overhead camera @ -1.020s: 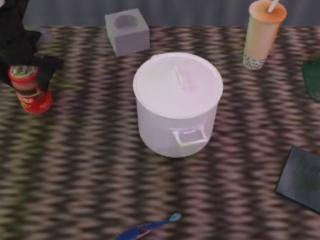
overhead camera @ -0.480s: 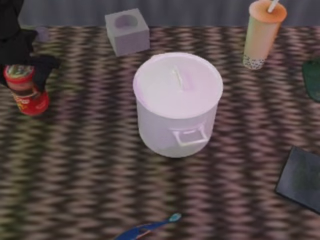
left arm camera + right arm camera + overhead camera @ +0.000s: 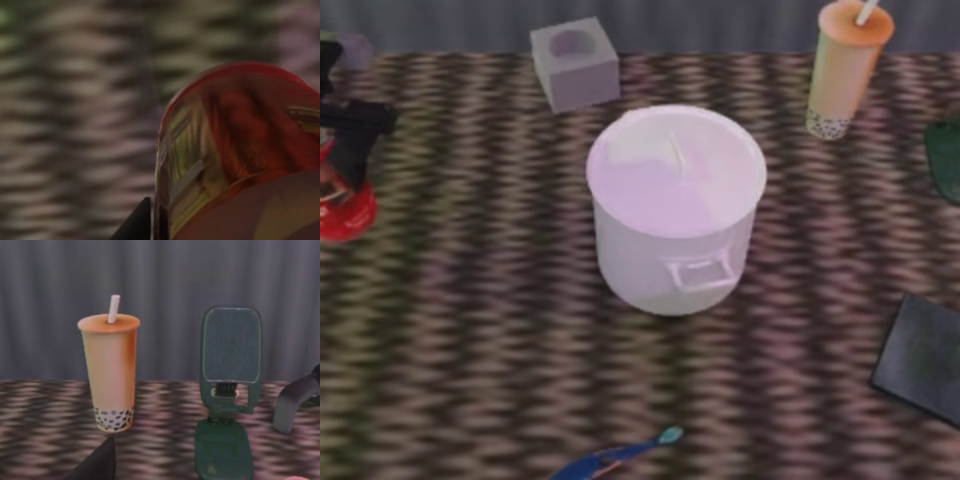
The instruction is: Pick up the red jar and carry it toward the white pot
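Closed around the small red cylindrical jar [image 3: 342,205], the left gripper [image 3: 348,150] is seen at the table's far left edge, well apart from the large white lidded pot [image 3: 675,210] at centre, so carrying is judged barely begun. Right arm is parked off-view.

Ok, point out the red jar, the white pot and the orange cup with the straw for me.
red jar [image 3: 345,212], top view, on its red body below the gripper.
white pot [image 3: 675,170], top view, on its flat lid.
orange cup [image 3: 110,370], right wrist view, on its side wall.
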`<state>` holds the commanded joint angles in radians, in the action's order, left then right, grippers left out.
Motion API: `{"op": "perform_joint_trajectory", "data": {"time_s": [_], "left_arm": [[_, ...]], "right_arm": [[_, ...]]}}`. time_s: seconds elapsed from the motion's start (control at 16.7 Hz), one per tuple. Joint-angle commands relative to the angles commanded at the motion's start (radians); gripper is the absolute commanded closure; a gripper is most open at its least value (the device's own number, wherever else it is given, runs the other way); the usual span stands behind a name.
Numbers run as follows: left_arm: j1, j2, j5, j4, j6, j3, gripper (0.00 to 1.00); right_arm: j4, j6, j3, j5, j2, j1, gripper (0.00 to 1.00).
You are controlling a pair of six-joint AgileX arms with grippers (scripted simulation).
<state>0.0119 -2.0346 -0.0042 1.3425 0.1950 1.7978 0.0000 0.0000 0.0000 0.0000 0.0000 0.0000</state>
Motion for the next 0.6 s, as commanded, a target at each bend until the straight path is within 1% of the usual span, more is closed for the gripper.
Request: {"op": "perform_joint_trajectory", "data": {"time_s": [0.36, 0.48, 0.6], "left_arm": [[-0.005, 0.021, 0.000, 0.004, -0.001, -0.020, 1.00], [-0.026, 0.004, -0.001, -0.002, -0.036, -0.011, 1.00], [-0.068, -0.028, -0.001, -0.013, -0.104, 0.006, 1.00]], "right_arm": [[0.000, 0.000, 0.000, 0.000, 0.000, 0.000, 0.00], [0.000, 0.000, 0.000, 0.000, 0.000, 0.000, 0.00], [0.000, 0.000, 0.000, 0.000, 0.000, 0.000, 0.00]]}}
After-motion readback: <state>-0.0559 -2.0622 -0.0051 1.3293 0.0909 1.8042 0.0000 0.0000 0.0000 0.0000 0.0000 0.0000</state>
